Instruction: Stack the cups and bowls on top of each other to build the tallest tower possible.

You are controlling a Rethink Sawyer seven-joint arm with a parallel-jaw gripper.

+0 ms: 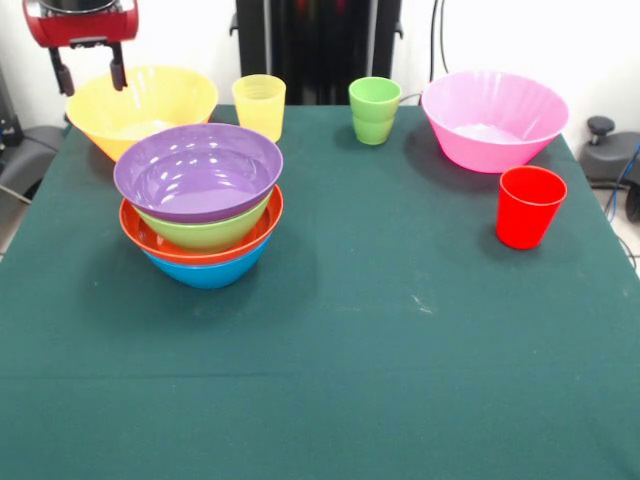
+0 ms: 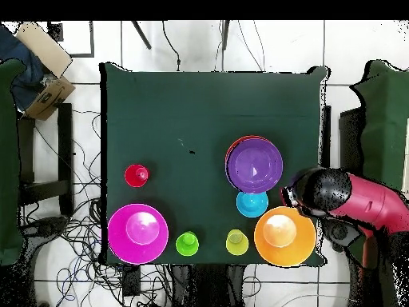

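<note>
Partly done, we judge. The tower (image 1: 203,205) stands on the green worktop (image 1: 380,330): purple bowl (image 1: 197,170) on top, nested in green, red-orange and big blue bowls. Still loose: yellow-orange bowl (image 1: 142,108) just behind the tower, pink bowl (image 1: 493,118) well apart on the other side, yellow cup (image 1: 259,105), light green cup (image 1: 374,110), red cup (image 1: 529,206). In the overhead view a small blue bowl (image 2: 252,203) sits just beside the tower; the front view hides it. The pincer (image 1: 90,72) hangs above the yellow-orange bowl's rim, fingers apart, holding nothing. We count two bowls plus the small blue one and three cups left to stack.
</note>
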